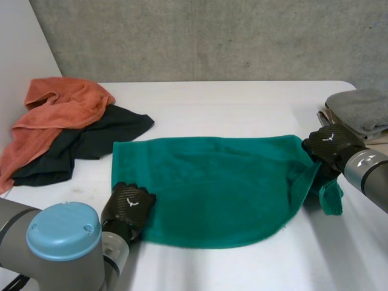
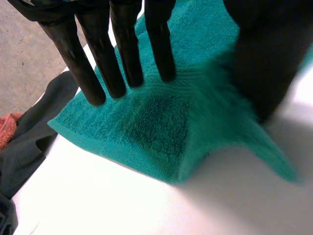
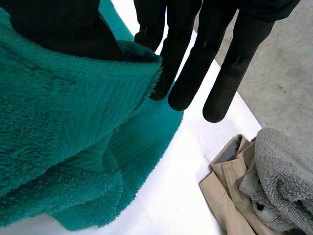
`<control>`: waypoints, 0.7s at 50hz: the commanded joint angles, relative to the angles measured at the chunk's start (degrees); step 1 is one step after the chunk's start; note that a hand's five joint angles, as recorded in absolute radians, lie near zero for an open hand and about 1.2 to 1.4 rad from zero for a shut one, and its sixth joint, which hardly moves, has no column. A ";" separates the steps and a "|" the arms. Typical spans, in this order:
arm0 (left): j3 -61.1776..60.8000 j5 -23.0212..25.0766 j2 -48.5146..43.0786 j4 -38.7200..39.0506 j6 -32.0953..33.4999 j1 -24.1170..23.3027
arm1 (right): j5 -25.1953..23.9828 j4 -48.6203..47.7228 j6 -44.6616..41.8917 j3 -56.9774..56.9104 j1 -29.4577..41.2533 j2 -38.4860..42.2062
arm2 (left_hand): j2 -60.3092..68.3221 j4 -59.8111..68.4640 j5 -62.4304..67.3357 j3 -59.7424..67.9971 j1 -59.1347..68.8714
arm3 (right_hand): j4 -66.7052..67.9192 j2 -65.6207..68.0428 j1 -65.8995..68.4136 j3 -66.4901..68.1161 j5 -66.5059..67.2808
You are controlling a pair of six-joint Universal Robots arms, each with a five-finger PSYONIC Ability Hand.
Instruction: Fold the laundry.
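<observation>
Teal-green terry towel (image 1: 218, 188) lies spread mid white table (image 1: 242, 97), long side across in front of me, mostly flat.

My left robot hand (image 1: 128, 205) sits at the towel's near left corner. Its fingers (image 2: 120, 58) are straight and spread, tips down on the pile, and the thumb (image 2: 266, 58) rests on the cloth off to the side. Nothing is gripped there.

My right robot hand (image 1: 330, 144) is at the towel's right end. The edge is bunched and pinched between thumb (image 3: 58, 24) and straight fingers (image 3: 190, 73). That end is raised off the table, with a flap hanging below the hand.

Far left: rumpled orange towel (image 1: 60, 106) atop a black garment (image 1: 91, 142), just beside the teal towel's far left corner. Far right: grey fleecy cloth (image 1: 364, 109) on a beige cloth (image 3: 225, 191), near my right robot hand.
</observation>
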 commanded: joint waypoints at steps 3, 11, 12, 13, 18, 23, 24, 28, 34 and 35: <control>-0.34 0.79 0.94 1.42 -0.03 1.08 | 0.17 0.00 -0.06 0.08 0.00 -0.01 | 48.97 49.26 49.52 49.45 48.34 | 11.54 13.04 15.53 11.97 12.20; -0.97 0.96 23.67 -1.91 -0.90 4.93 | 2.45 4.38 -2.42 -2.29 -2.36 -7.10 | 48.97 49.26 49.52 49.45 48.34 | 11.54 13.04 15.53 11.97 12.20; -0.17 1.22 25.89 -2.70 -1.08 6.17 | 2.54 5.61 -3.04 -2.91 -2.98 -8.52 | 48.97 49.26 49.52 49.45 48.34 | 11.54 13.04 15.53 11.97 12.20; 0.62 1.75 28.00 -3.75 -1.25 7.40 | 2.63 6.85 -3.75 -3.43 -3.77 -9.84 | 48.97 49.26 49.52 49.45 48.34 | 11.54 13.04 15.53 11.97 12.20; 6.50 7.54 35.84 -15.43 -2.40 13.12 | -0.17 14.93 -9.54 -6.42 -6.68 -16.70 | 48.97 49.26 49.52 49.45 48.34 | 11.54 13.04 15.53 11.97 12.20; 12.56 12.99 29.81 -26.68 -5.20 18.12 | -5.00 21.00 -14.21 -6.61 -4.49 -17.16 | 48.97 49.26 49.52 49.45 48.34 | 11.54 13.04 15.53 11.97 12.20; 13.45 13.18 28.13 -27.57 -5.56 18.48 | -5.27 21.01 -14.21 -6.60 -4.14 -16.19 | 48.97 49.26 49.52 49.45 48.34 | 11.54 13.04 15.53 11.97 12.20; 18.28 11.78 18.20 -28.81 -5.56 17.78 | -3.70 19.96 -14.12 -7.65 -0.89 -9.25 | 48.97 49.26 49.52 49.45 48.34 | 11.54 13.04 15.53 11.97 12.20; 31.69 6.95 -0.32 -28.02 -3.55 17.26 | 6.04 17.77 -14.48 -16.42 2.10 5.23 | 48.97 49.26 49.52 49.45 48.34 | 11.54 13.04 15.53 11.97 12.20; 33.91 6.59 -2.28 -27.93 -3.11 17.17 | 6.76 17.06 -14.30 -18.19 2.46 6.66 | 48.97 49.26 49.52 49.45 48.34 | 11.54 13.04 15.53 11.97 12.20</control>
